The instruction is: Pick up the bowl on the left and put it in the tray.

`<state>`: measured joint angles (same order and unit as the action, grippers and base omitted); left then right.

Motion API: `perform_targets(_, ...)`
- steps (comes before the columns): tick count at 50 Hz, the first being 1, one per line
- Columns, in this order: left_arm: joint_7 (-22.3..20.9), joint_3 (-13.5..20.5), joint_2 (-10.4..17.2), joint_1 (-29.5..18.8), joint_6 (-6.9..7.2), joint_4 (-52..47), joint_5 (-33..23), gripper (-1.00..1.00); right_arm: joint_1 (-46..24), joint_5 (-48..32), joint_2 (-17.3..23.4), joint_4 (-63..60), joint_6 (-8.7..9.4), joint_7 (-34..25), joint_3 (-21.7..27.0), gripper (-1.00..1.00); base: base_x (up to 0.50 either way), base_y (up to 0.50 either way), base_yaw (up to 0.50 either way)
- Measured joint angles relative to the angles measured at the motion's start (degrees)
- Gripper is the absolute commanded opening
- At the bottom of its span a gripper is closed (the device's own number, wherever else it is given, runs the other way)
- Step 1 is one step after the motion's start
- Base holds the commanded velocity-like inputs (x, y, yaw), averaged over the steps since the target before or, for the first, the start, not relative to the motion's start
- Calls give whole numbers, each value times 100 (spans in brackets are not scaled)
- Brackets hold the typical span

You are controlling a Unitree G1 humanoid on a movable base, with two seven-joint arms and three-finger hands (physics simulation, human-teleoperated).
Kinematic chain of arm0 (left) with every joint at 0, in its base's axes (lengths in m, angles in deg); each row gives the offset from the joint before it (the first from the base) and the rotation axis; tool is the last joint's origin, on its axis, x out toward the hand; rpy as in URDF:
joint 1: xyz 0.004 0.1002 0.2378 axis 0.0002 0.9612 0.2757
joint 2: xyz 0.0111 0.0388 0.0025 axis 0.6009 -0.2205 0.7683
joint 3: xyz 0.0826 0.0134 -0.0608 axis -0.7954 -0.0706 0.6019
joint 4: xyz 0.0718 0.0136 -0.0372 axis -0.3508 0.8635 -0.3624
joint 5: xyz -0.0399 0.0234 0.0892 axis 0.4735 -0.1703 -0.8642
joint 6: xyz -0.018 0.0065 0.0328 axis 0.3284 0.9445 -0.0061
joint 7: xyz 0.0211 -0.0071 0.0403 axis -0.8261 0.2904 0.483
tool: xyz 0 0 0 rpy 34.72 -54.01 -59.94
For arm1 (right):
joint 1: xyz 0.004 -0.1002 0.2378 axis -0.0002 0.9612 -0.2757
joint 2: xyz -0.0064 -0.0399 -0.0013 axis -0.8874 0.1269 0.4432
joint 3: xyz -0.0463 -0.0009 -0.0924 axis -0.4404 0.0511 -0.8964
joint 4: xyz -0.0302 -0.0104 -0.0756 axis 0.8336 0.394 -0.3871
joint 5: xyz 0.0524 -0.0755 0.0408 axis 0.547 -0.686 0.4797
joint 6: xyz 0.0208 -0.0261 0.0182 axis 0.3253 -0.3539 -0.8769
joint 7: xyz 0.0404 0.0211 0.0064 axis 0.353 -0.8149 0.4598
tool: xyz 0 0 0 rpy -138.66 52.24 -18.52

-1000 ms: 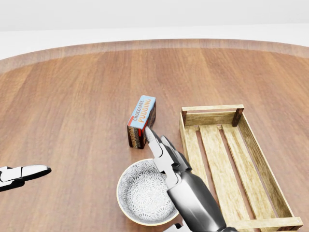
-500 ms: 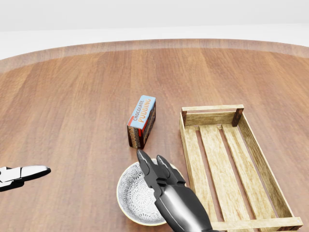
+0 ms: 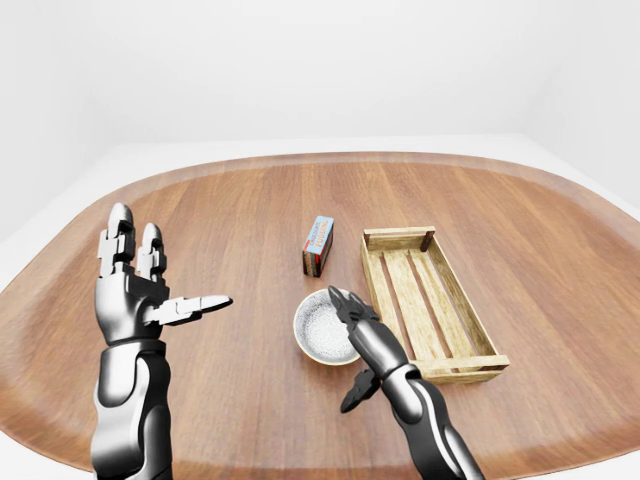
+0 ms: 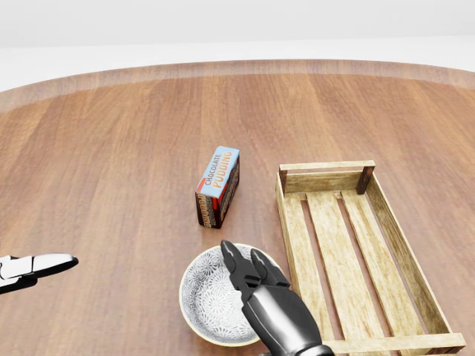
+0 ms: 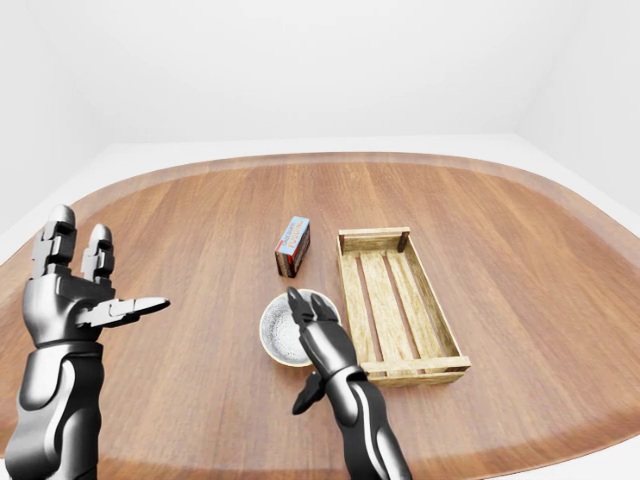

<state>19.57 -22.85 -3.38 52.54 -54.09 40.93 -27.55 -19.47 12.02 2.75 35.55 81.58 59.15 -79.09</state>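
Observation:
A bowl [image 4: 204, 297] with a grey patterned inside and a cream rim sits on the wooden table near the bottom of the head view. Just right of it lies the slatted wooden tray [image 4: 326, 167], with nothing in it. My right hand [image 4: 241, 256] reaches over the bowl's right half with its fingers [image 4: 256, 276] stretched out and open. Its thumb [image 3: 352, 392] hangs below the rim in the left-eye view. Nothing is held. My left hand [image 3: 150, 290] is raised and open far to the left, well away from the bowl.
A chocolate pudding box [image 4: 218, 185] stands just above the bowl, left of the tray's top end. The round wooden table [image 4: 111, 148] stretches wide on all sides, with its edge curving along the top of the head view.
My right hand has drawn back toward the bottom of the head view. Its fingertips have come away from the pudding box and now lie over the bowl. The left hand has not moved.

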Motion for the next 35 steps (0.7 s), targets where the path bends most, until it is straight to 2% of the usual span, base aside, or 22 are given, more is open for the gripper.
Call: perform_targets(35,20,-11,10,-15,0,30,5,100,-511,-634,-185,1100,0,-325,293,100,0,0,0)
